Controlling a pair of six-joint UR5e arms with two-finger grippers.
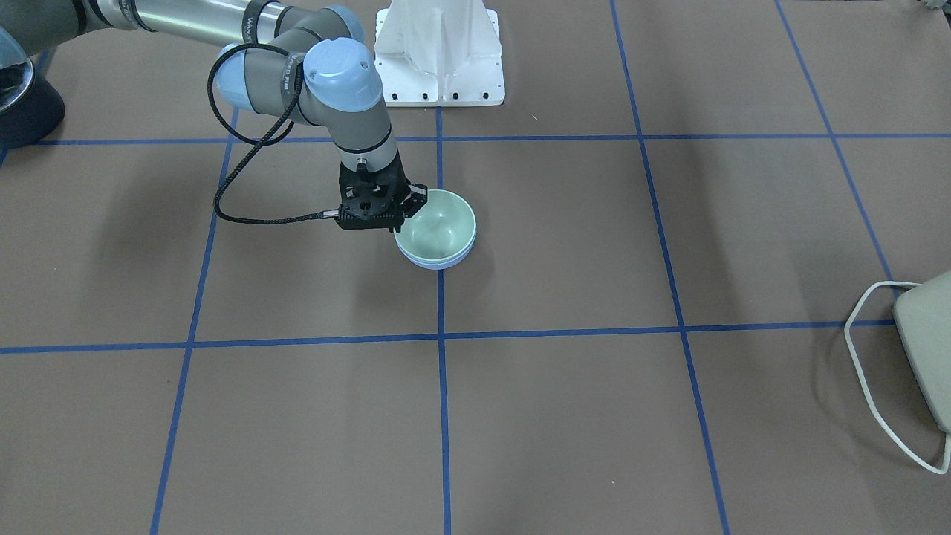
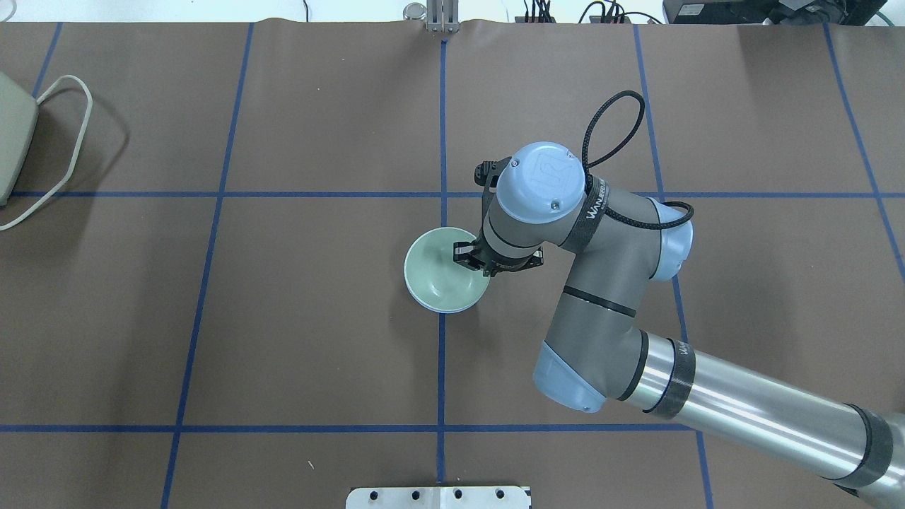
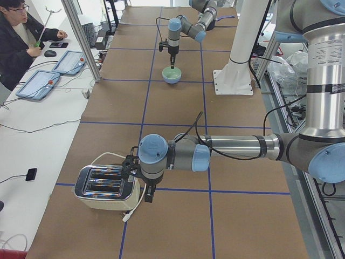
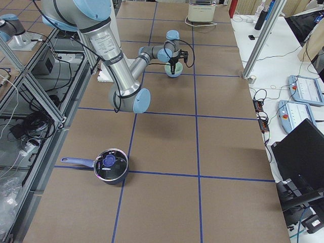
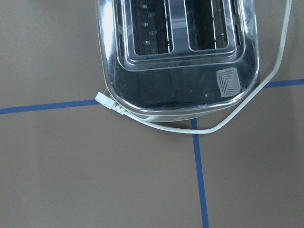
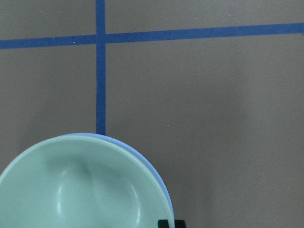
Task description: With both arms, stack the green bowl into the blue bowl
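Observation:
The pale green bowl point(image 1: 440, 225) sits nested inside the periwinkle-blue bowl point(image 1: 438, 262) near the table's middle; only a thin blue rim shows below it. In the overhead view the green bowl point(image 2: 438, 277) hides most of the blue bowl point(image 2: 426, 305). My right gripper point(image 1: 407, 212) stands over the bowl's rim on the robot's right, one finger inside the bowl point(image 2: 463, 253), shut on the rim. The right wrist view shows the green bowl point(image 6: 80, 190) with the blue rim point(image 6: 145, 155) beside it. My left gripper point(image 3: 148, 193) hangs far off by the toaster; I cannot tell whether it is open or shut.
A toaster point(image 3: 105, 186) with a white cord point(image 5: 209, 129) stands at the table's left end, under the left wrist. A dark pot point(image 4: 110, 166) sits at the right end. The white pedestal point(image 1: 438, 52) is behind the bowls. An operator sits beside the table.

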